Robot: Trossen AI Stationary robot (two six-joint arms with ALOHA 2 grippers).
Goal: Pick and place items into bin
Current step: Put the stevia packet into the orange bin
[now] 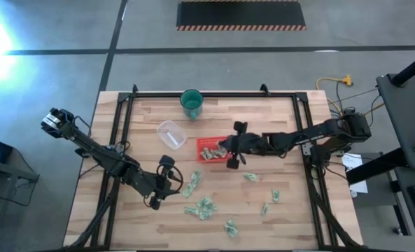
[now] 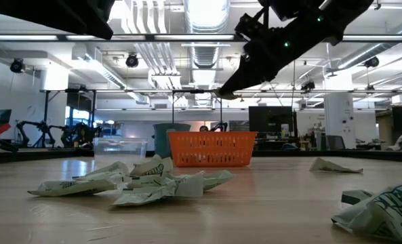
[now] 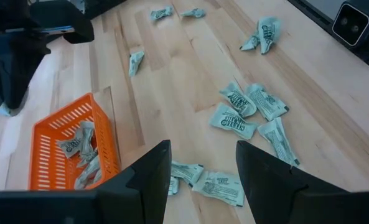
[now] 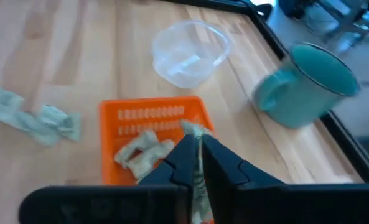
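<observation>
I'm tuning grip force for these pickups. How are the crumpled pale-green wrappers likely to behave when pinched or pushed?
The pale-green wrappers look thin and creased, so probably floppy and light. Lying flat on the wooden table, they seem unlikely to roll; a push would likely slide them. The one in the right gripper hangs limp over the red tray, suggesting little stiffness.

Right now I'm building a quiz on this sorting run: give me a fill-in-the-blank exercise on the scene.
1. The right gripper pinches a wrapper above the ____ tray.
2. The left gripper hovers with its fingers ____.
3. The cup beside the clear container is ____ in colour.
4. Wrappers already in the tray: ____ (some or none).

Missing words: red; open; green; some
</observation>
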